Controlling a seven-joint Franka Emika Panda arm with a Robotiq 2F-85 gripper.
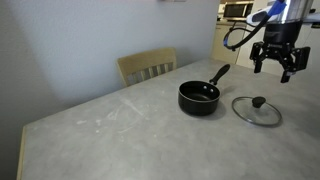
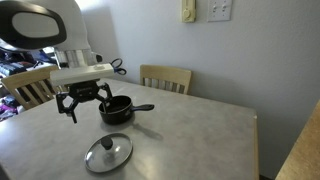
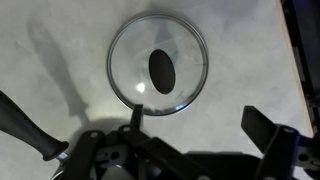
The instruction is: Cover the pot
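The pot (image 1: 198, 97) is a small black saucepan with a long straight handle. It stands uncovered on the grey table and shows in both exterior views (image 2: 117, 110). The flat glass lid (image 1: 256, 109) with a black knob lies on the table beside it, a little apart (image 2: 108, 152). In the wrist view the lid (image 3: 158, 65) fills the upper middle. My gripper (image 1: 277, 62) hangs in the air above the lid, open and empty (image 2: 85, 103). Its two fingers (image 3: 200, 125) are spread, well above the lid. The pot's handle is partly in the wrist view.
A wooden chair (image 1: 148, 66) stands at the table's far edge (image 2: 165, 77). Another chair (image 2: 25, 85) stands behind the arm. The table (image 1: 110, 125) ends close to the lid in the wrist view. Cabinets with a microwave (image 1: 236, 10) stand behind.
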